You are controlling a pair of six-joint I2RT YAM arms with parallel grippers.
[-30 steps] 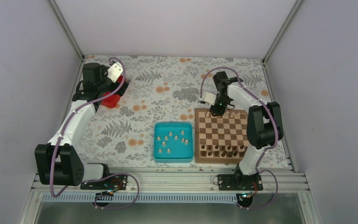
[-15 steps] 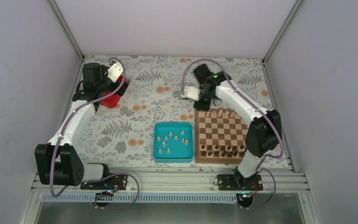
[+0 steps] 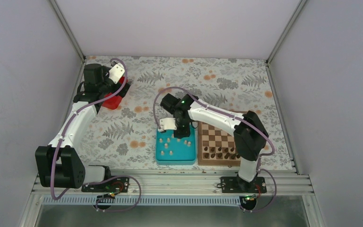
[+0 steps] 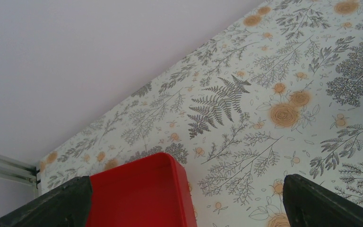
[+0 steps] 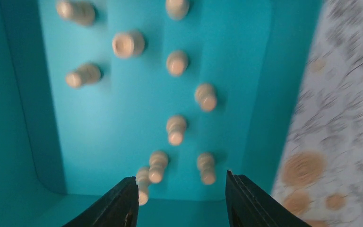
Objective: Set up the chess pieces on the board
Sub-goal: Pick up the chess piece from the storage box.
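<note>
Several pale beige chess pieces [image 3: 172,141] stand in a teal tray [image 3: 161,157] left of the board [image 3: 221,138]. In the right wrist view these pieces [image 5: 176,129] stand on the tray floor [image 5: 99,118], slightly blurred. My right gripper [image 3: 183,132] hangs over the tray's far part. It is open and empty [image 5: 179,191], with three pieces just ahead of and between its fingers. The arm hides the board's far row. My left gripper [image 3: 117,91] is open and empty [image 4: 187,208] at the far left.
Dark brown chessmen [image 3: 220,152] line the board's near rows. A red box [image 3: 112,101] sits under the left gripper at the far left and also shows in the left wrist view [image 4: 137,194]. The floral tablecloth [image 3: 137,127] surrounds the tray and the board.
My right gripper has swung left and nearer, from the board's far row to above the teal tray. The left arm has not moved.
</note>
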